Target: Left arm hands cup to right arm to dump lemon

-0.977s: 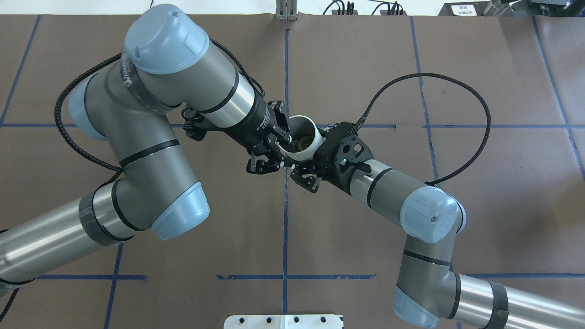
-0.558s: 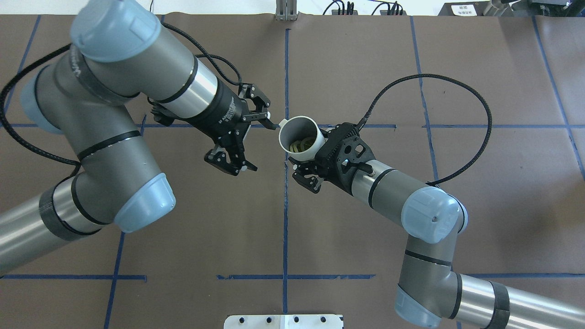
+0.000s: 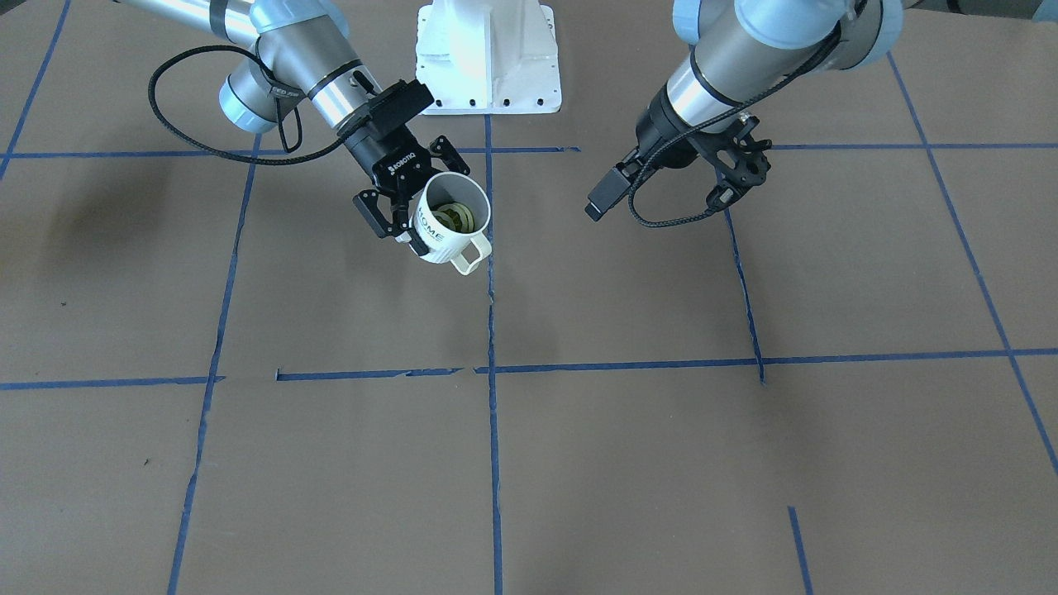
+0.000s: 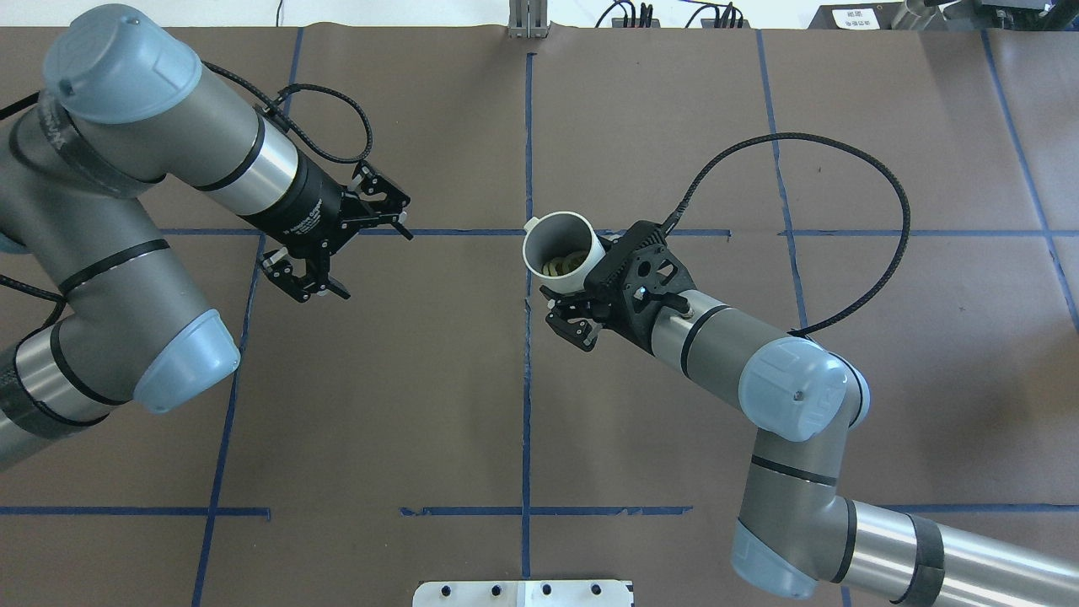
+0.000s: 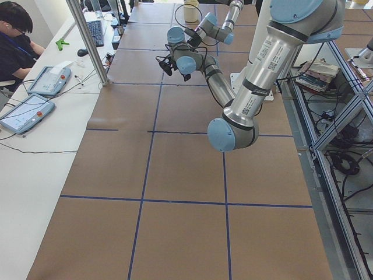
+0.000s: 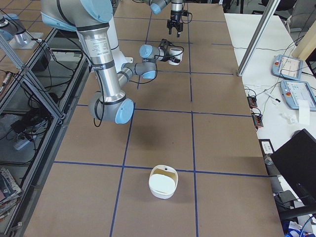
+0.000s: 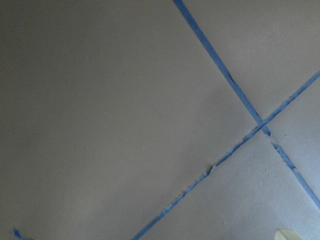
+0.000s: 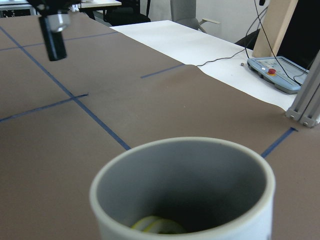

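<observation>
Two things could spoil the dump, and neither comes from the left side. The left pincer (image 4: 377, 264) hangs with its jaws spread and nothing in them, well apart from the cup, so I judge the handover done and that arm out of the way.

Moving right, the cup (image 4: 552, 229) is carried clear of the desk (image 4: 421, 405). It is above the middle of the desk's length and nearer the robot's edge than the operators' edge, mouth up with a slight tilt. The right pincer (image 4: 582, 287) is clamped across its white side wall, not the handle.

That smooth wall is the first worry. When the wrist rolls to pour, the cup may twist or slide between the fingers, and a drop could chip it. The second is the lemon (image 4: 562, 265) pieces, which lie at the bottom of the grey interior and are far smaller than the mouth. They will likely leave all at once and, over bare paper, bounce and roll toward a desk edge.

As for containers, the cup holds only the lemon pieces. A white bowl (image 6: 163, 195) sits toward the desk's end on the robot's right, well apart from the cup, and nothing shows inside it. If it is meant as the catcher, the arm must travel there first, and an early tilt would miss it.
</observation>
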### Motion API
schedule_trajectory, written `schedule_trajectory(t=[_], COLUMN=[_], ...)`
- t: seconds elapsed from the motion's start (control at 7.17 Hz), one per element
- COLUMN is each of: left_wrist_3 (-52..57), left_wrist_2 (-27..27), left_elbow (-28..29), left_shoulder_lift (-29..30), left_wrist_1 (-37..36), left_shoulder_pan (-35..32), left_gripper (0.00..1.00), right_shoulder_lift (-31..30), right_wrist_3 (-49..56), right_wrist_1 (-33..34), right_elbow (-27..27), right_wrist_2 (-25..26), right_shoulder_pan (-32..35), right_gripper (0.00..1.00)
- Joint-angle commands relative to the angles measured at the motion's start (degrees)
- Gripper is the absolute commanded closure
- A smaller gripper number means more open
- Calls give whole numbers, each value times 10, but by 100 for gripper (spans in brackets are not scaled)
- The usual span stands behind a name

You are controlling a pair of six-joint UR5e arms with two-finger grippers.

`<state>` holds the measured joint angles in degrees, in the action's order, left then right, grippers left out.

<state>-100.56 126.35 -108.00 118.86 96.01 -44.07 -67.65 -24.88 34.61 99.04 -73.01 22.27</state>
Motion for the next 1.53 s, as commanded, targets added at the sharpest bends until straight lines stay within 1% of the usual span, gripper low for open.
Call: schedule_trajectory(t=[0.0,0.14,0.42,0.56,0.7,0.84,0.98,1.12,1.26,1.4], left_wrist_3=[295,376,565,591,583,563,529,501,481,482], left_wrist_2=[-83,-103,-114,-110,-110,-108,-108,-108,-109,-108], left_elbow=[-2,-5,-57,-65,-69,-70,-75,-77,-74,-76], left_shoulder_lift=[-25,-62,-144,-150,-149,-147,-145,-144,-145,-146], left_wrist_1=[-97,-97,-94,-93,-90,-90,-87,-81,-73,-72], left_shoulder_pan=[2,2,-9,-15,-16,-19,-18,-17,-13,-14], left_gripper=[0,0,0,0,0,0,0,0,0,0], right_shoulder_lift=[-43,-66,-112,-148,-204,-268,-320,-375,-420,-431], right_wrist_3=[-36,-69,-80,-81,-81,-80,-77,-73,-72,-72], right_wrist_1=[12,12,9,9,9,5,1,-75,-180,-253], right_elbow=[1,1,16,51,97,139,169,165,126,69], right_wrist_2=[4,4,-2,-29,-79,-99,-130,-166,-212,-286], right_shoulder_pan=[34,56,103,137,178,204,228,250,283,343], right_gripper=[95,95,95,95,95,95,95,95,95,95])
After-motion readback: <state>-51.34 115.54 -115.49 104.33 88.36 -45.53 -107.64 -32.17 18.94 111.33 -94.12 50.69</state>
